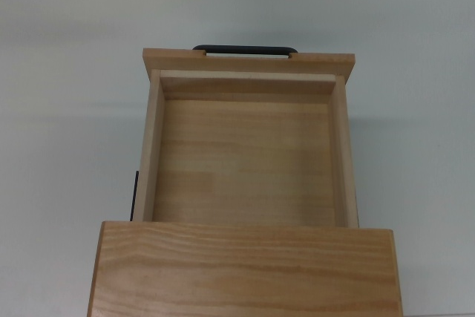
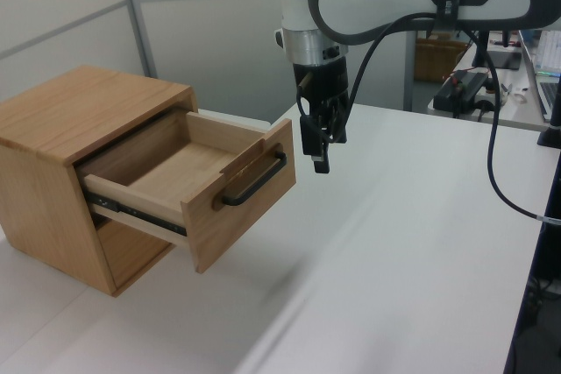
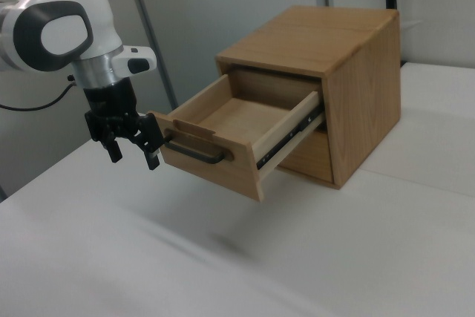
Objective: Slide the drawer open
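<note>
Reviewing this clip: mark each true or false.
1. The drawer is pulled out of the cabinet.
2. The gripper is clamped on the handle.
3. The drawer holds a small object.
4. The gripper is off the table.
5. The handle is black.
1. True. The drawer sticks well out of the cabinet, with its slide rail exposed.
2. False. The gripper is open and hangs beside the handle, gripping nothing.
3. False. In the top view the drawer's inside is bare wood.
4. True. It hangs above the table.
5. True. It is a thin black bar on the front panel.
</note>
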Tool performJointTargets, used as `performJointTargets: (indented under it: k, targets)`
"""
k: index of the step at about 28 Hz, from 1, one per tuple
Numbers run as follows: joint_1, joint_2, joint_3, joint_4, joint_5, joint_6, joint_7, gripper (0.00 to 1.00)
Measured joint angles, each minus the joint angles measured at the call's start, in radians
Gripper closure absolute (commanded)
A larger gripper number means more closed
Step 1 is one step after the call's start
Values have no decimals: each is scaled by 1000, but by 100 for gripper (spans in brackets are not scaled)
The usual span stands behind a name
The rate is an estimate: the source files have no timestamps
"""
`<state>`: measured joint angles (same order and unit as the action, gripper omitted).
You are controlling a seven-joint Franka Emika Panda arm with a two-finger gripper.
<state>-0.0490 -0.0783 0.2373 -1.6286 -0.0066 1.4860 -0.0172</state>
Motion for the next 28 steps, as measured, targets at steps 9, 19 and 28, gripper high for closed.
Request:
performJointTargets:
  k: [9,19,28]
  targets:
    - [0,0,0,13,0,0,0,0]
    - [0,1,0,28,0,0,0,0]
    - [2,9,2,29,1,0,0,0]
